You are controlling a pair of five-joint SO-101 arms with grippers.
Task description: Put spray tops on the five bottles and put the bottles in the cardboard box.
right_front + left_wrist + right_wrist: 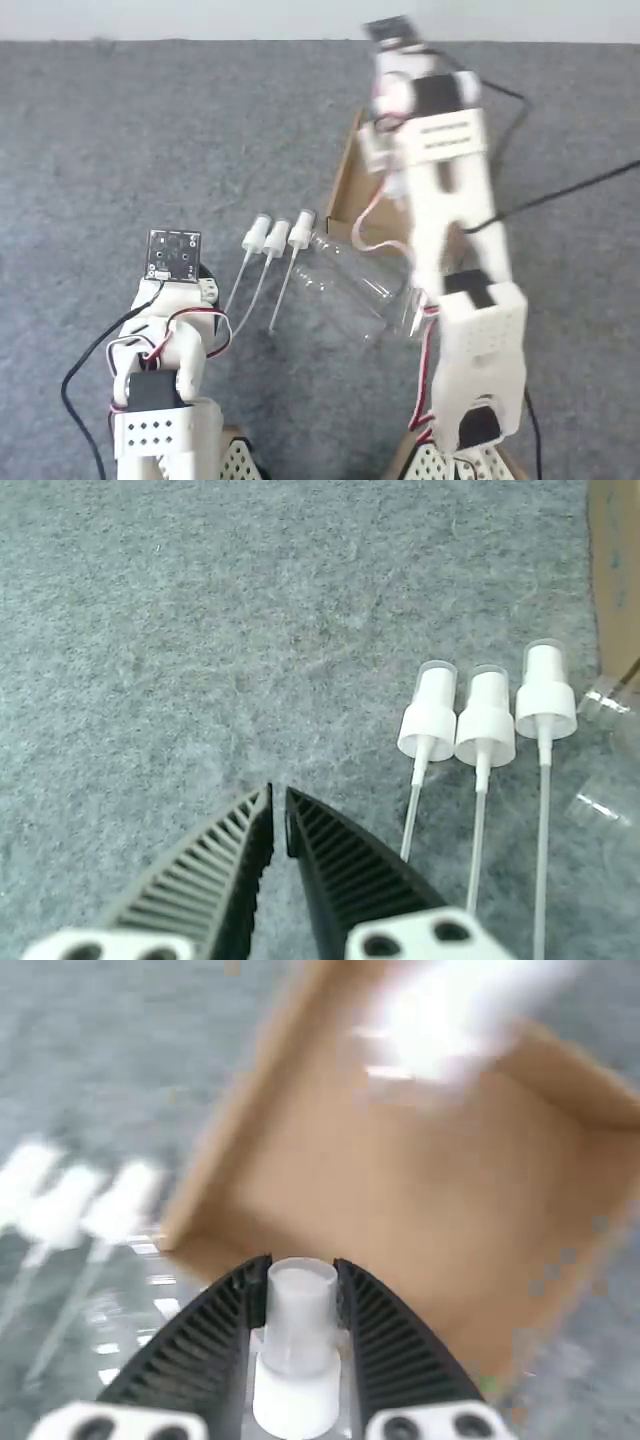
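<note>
Your right pincer (300, 1265) is clamped on a spray top (298, 1305) by its clear cap, hanging over the cardboard box (420, 1200). I can't see whether a bottle hangs under it, but I'd guess so. Tip: get down inside the walls before you let go, stay off the rim, and set it beside the white shape (450, 1020) in there, which I can't make out.

Your left pincer (279, 792) sits low over the table (150, 600), jaws nearly together, nothing between them.

Count: three loose spray tops (487, 725) side by side, plus clear bottles (350, 280) lying next to the box. Two, I think; hard to tell.
</note>
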